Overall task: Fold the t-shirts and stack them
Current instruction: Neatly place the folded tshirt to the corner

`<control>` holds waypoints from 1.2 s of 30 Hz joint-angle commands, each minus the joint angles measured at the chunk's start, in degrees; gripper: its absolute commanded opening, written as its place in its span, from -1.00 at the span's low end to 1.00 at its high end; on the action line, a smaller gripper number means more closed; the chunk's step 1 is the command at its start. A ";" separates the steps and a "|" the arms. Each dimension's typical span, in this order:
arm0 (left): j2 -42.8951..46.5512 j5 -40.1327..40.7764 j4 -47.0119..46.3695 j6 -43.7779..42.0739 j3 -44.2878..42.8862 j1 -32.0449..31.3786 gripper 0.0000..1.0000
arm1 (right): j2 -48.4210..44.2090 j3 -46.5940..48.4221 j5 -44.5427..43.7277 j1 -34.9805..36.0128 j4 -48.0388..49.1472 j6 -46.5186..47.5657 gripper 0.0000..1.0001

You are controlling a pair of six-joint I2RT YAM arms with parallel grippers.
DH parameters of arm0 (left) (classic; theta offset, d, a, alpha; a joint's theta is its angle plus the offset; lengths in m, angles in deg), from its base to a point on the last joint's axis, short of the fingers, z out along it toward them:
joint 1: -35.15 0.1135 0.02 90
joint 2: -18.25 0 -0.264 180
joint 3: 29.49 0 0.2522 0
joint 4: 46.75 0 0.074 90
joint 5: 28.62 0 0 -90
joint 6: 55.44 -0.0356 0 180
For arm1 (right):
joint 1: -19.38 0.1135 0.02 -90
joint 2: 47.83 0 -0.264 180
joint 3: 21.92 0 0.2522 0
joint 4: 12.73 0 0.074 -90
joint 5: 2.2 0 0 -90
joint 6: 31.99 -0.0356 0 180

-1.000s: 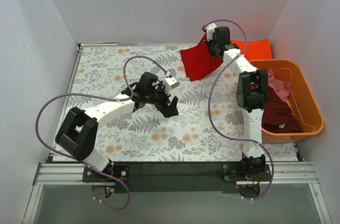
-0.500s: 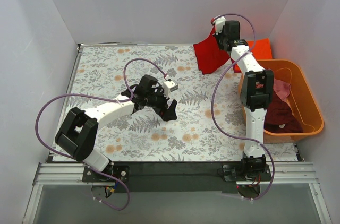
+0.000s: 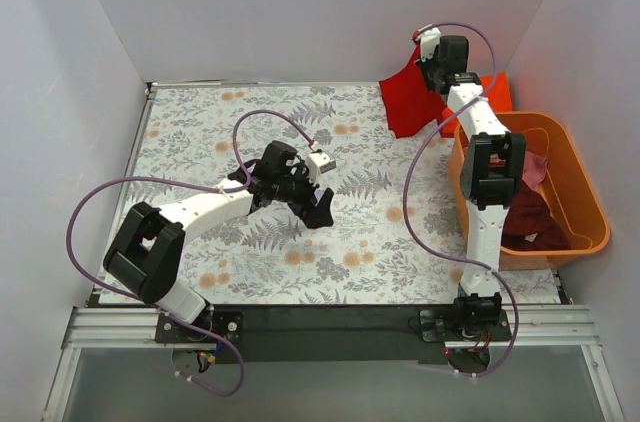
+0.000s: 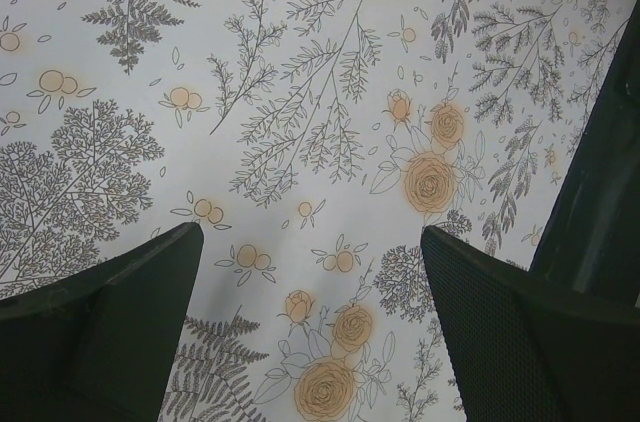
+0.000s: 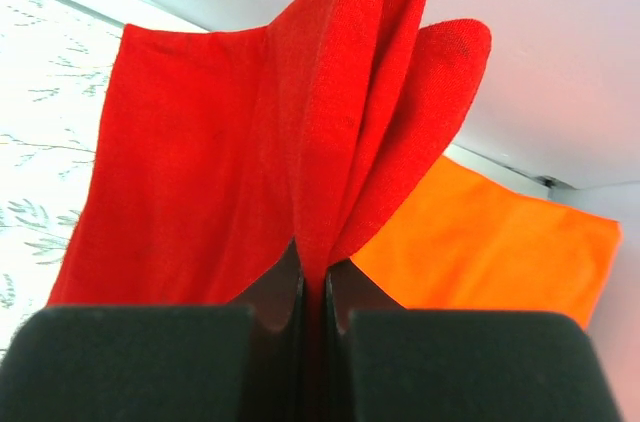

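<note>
My right gripper point(image 3: 432, 64) is shut on the bright red t-shirt point(image 3: 408, 102) and holds it lifted at the table's far right; the cloth hangs down to the left. In the right wrist view the red t-shirt point(image 5: 230, 162) is pinched between my fingers point(image 5: 150, 362), right gripper point(image 5: 313, 277). The folded orange-red t-shirt point(image 3: 495, 94) lies flat behind it, partly hidden by the arm, and shows in the right wrist view point(image 5: 490, 252). Maroon point(image 3: 525, 217) and dusty pink point(image 3: 532, 164) t-shirts lie in the tub. My left gripper point(image 3: 322, 204) is open and empty over mid-table point(image 4: 310, 252).
The orange plastic tub point(image 3: 585, 197) stands at the right edge, beside the right arm. The table carries a floral cloth point(image 3: 200, 132). White walls close the back and both sides.
My right gripper has carried the bright red t-shirt to the right and farther back, over toward the orange-red one. The left arm has barely moved.
</note>
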 commanded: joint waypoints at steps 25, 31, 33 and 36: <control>-0.33 -1.04 1.64 -2.08 -1.31 0.26 0.83 | -10.65 0.20 1.94 -2.69 3.70 0.91 -0.97; -0.59 -1.13 1.82 -2.35 -1.66 0.26 0.83 | -11.88 -0.15 2.20 -3.21 3.70 0.12 -0.97; -0.68 -1.13 1.99 -2.35 -1.48 0.26 0.83 | -12.23 -0.50 2.29 -3.48 3.70 -0.06 -0.97; -0.68 -1.13 1.99 -2.44 -1.57 0.26 0.83 | -12.76 -0.42 2.90 -4.00 3.53 -1.02 -0.97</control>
